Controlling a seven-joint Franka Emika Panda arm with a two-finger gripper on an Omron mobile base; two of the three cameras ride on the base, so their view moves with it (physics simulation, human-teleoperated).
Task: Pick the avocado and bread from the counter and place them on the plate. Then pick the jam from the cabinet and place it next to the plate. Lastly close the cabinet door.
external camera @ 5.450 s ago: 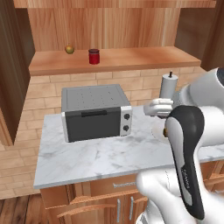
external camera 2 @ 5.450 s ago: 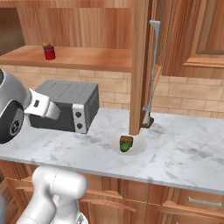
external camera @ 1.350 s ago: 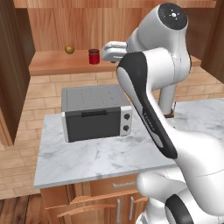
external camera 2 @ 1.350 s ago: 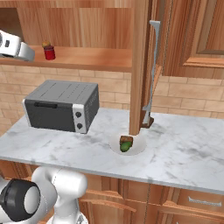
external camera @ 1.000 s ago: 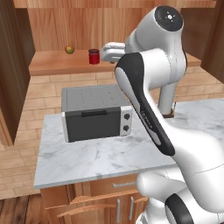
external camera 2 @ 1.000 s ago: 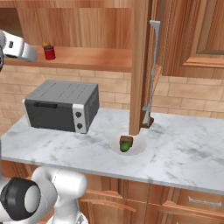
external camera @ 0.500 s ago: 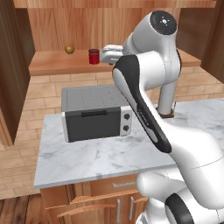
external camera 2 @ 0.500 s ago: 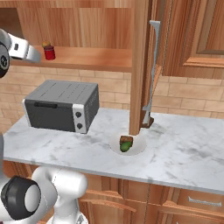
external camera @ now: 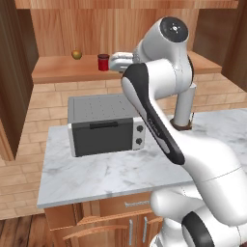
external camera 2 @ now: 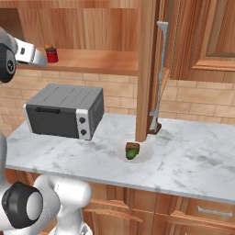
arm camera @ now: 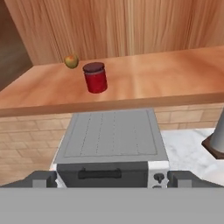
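While my jaws (arm camera: 112, 177) stand spread, empty, the jam (arm camera: 95, 77) sits ahead; the cabinet (external camera 2: 148, 69) door barely hides the plate (external camera 2: 120, 155).

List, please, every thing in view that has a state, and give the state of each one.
jam: upright on the cabinet shelf, lid on
cabinet: door open
gripper: open, holds nothing
plate: carries avocado and bread
toaster oven: door shut
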